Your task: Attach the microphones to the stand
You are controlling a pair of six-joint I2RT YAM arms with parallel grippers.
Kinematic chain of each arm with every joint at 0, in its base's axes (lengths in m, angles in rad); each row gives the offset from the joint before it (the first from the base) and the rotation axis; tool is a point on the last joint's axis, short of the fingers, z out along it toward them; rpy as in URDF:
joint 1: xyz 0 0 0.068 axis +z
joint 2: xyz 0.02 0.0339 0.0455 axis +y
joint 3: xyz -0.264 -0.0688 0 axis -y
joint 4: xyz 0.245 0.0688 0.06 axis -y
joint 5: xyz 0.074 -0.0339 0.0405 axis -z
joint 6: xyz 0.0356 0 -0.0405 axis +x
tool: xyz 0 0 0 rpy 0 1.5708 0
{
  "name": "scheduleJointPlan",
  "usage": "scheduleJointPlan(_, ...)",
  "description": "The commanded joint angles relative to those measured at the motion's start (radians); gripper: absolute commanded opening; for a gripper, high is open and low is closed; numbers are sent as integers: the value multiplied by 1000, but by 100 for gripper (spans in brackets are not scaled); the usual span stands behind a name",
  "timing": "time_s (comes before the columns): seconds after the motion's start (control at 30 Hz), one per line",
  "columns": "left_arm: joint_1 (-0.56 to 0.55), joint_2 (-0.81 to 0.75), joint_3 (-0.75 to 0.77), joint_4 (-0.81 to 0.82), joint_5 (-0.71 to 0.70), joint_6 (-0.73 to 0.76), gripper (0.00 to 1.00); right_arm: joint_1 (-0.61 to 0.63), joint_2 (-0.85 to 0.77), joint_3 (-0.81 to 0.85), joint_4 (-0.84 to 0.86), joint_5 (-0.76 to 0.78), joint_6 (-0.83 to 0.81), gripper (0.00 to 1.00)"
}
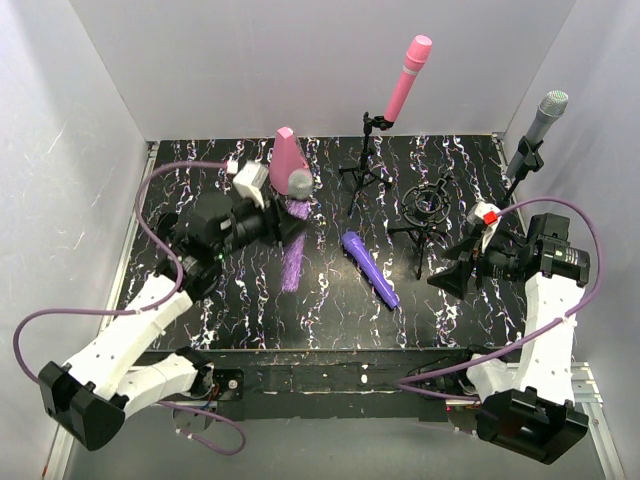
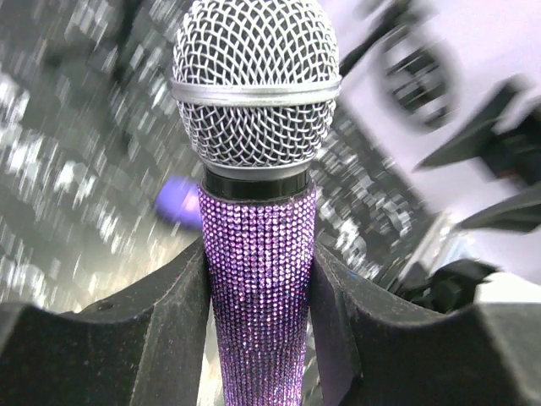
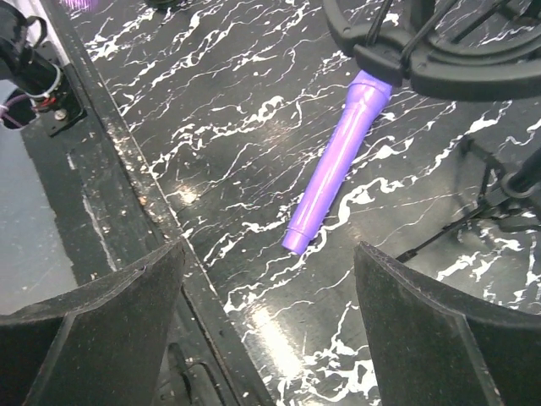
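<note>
My left gripper [image 1: 290, 218] is shut on the glittery purple microphone [image 1: 292, 262] and holds it above the table, its silver mesh head [image 1: 299, 182] up by the pink cone block. In the left wrist view the fingers [image 2: 173, 321] clamp its sparkly body [image 2: 258, 279] just below the head. The smooth violet microphone [image 1: 370, 268] lies flat mid-table; it also shows in the right wrist view [image 3: 334, 169]. The pink microphone [image 1: 405, 80] and the silver-grey microphone [image 1: 540, 122] each sit in a stand clip. My right gripper [image 1: 452, 277] is open and empty, hovering right of the violet microphone.
A pink cone-shaped block [image 1: 286, 152] stands at the back left. An empty black shock-mount stand [image 1: 428, 205] stands centre right, its ring in the right wrist view [image 3: 439, 59]. Tripod legs [image 1: 362, 180] spread under the pink microphone. White walls enclose the table; its front edge [image 3: 127, 169] is near.
</note>
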State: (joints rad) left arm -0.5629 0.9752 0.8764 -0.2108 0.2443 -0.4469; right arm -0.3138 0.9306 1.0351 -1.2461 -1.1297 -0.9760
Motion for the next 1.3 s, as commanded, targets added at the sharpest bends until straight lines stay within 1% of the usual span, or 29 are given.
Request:
scheduleJointPlan(0.0,-61,110,267,233,202,108,0,-4,13,58,-134,-44,-55,87)
scheduleJointPlan(0.17,-176,322,534,356,254,198,0,-2,22,210,-259,-111,-90,88)
scheduleJointPlan(0.3,-215,476,685,462,292,235,0,-2,62,347,-344,-171,-93,88)
scheduleJointPlan(0.4,-230,578,781,546,303,238,0,-2,91,440,-342,-209,-46,88)
scheduleJointPlan(0.47,-245,640,838,589,300,247,0,-2,102,479,-293,-226,26,88)
scheduleJointPlan(0.53,-259,695,892,625,285,249,0,-2,102,485,-204,-240,130,88)
scheduleJointPlan(0.67,-278,792,981,718,251,211,0,-2,68,436,75,-242,402,88)
scheduleJointPlan(0.8,-296,875,1062,745,233,198,0,-2,19,381,272,-229,551,89)
scheduleJointPlan(0.9,-310,913,1098,764,227,180,0,-4,13,376,345,-197,631,89)
scheduleJointPlan(1.07,-327,918,1067,795,221,162,0,-5,5,375,457,-127,781,89)
scheduleJointPlan(1.27,-331,890,955,844,188,169,0,-24,-12,355,508,-41,838,88)
